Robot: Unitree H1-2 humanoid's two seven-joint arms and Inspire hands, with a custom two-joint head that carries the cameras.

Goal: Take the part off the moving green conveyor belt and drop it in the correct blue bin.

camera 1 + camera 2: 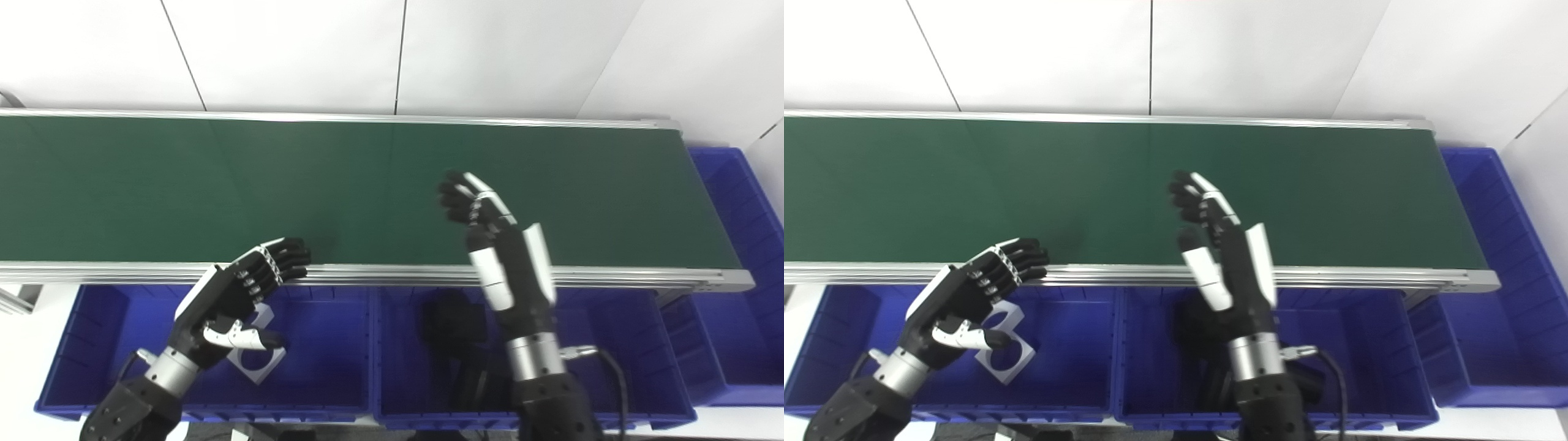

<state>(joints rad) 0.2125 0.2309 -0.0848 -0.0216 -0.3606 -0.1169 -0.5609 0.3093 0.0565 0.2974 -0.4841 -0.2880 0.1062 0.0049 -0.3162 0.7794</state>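
The green conveyor belt [184, 184] runs across the view with no part on it. My left hand [236, 300] is part open, fingers together, hovering over the left blue bin [92, 343] just in front of the belt's near rail. Under its thumb, a flat silver part [260, 361] with round holes lies tilted in that bin; I cannot tell whether the thumb touches it. My right hand [496, 245] is part open and raised, its fingertips over the near half of the belt, holding nothing.
The middle blue bin [612, 343] holds dark black parts [453, 324], partly hidden by my right forearm. A third blue bin [747, 245] stands past the belt's right end. An aluminium rail [398, 272] edges the belt's front. White wall behind.
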